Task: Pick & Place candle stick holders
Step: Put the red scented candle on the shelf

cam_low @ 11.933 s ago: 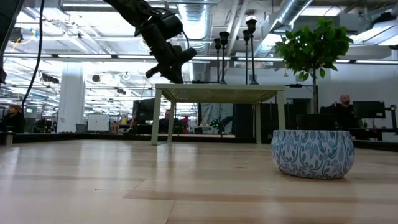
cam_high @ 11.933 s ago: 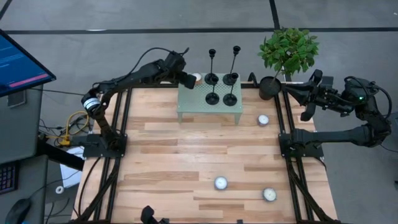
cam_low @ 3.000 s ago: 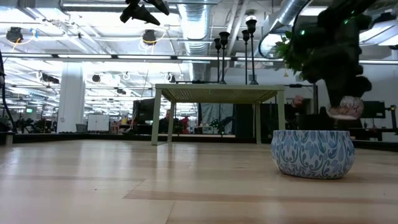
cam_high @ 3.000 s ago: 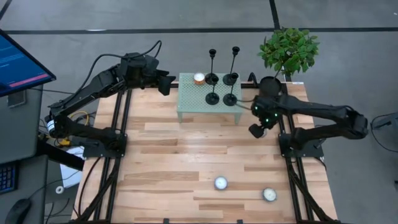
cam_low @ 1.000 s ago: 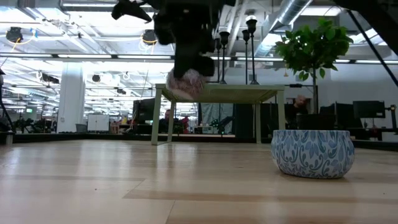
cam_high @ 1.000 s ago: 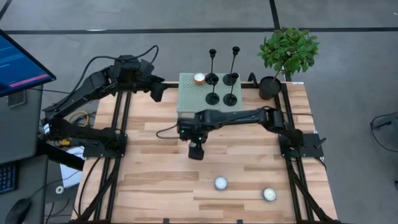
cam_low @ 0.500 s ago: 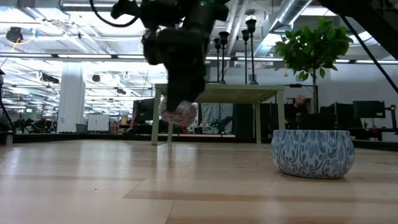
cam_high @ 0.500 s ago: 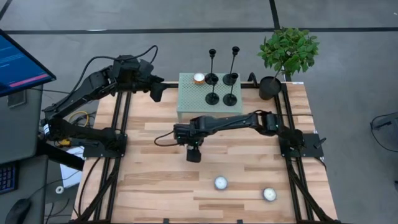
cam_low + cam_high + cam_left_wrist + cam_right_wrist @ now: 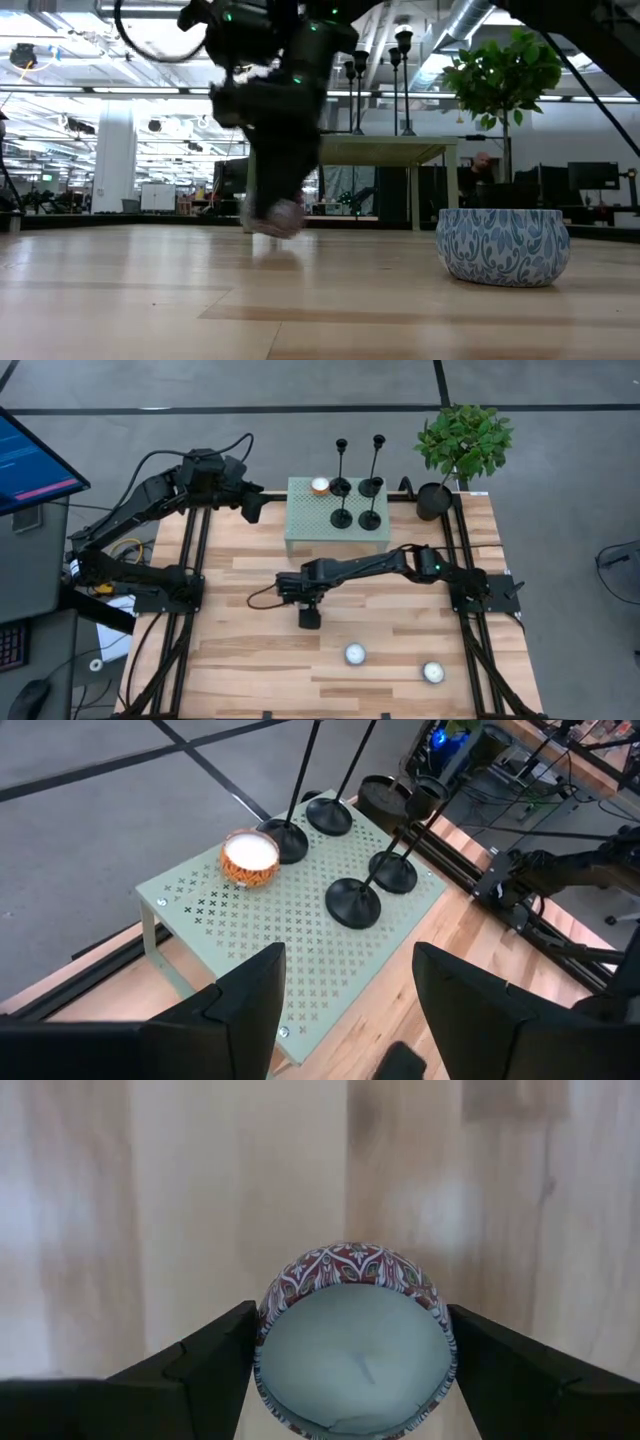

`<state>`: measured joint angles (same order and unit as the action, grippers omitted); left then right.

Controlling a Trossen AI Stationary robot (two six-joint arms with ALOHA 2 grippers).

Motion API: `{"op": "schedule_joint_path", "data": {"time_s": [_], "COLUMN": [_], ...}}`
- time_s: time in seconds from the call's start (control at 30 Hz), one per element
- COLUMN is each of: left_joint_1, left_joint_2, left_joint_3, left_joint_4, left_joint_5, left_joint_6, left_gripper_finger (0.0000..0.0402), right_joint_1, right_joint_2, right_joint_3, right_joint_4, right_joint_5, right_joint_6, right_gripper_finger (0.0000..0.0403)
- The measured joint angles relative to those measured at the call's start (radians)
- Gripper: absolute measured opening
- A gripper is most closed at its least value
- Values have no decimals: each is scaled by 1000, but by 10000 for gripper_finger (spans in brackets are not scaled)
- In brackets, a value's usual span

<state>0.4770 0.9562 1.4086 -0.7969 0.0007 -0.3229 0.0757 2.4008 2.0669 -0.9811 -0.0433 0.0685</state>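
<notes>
Four black metal candlesticks are seen untouched on the green perforated stand; instead, a red-patterned candle tin is clamped by the right gripper (low over the wooden table), while the left gripper waits with fingers apart.

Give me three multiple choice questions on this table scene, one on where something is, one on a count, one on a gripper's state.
1. Where does the orange candle sit?
A. on the green perforated stand
B. on the wooden table
C. in the plant pot

2. How many black candlesticks stand on the stand?
A. two
B. four
C. six

3. What is the right gripper doing?
A. hanging open and empty
B. gripping a candlestick stem
C. shut on a patterned candle tin

Answers: 1 A, the left wrist view shows it on the stand by a candlestick. 2 B, four bases show there. 3 C, the fingers flank the tin.
</notes>
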Motion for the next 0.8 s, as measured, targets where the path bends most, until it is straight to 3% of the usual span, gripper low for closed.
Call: {"op": "schedule_joint_path", "data": {"time_s": [0.33,0.53,0.8], "left_joint_1": [0,0,0], "left_joint_2": [0,0,0], "left_joint_3": [0,0,0], "left_joint_4": [0,0,0], "left_joint_5": [0,2,11], "left_joint_6": [0,0,1], "left_gripper_finger": [220,220,220], "right_joint_1": [-5,-20,-26], "right_joint_2": [11,11,11], "right_joint_3": [-11,-12,-13], "right_joint_4": [-5,-15,-36], "right_joint_5": [11,-78,-89], "right_joint_6": [-17,-39,-28], "right_gripper_finger": [286,289,355]}}
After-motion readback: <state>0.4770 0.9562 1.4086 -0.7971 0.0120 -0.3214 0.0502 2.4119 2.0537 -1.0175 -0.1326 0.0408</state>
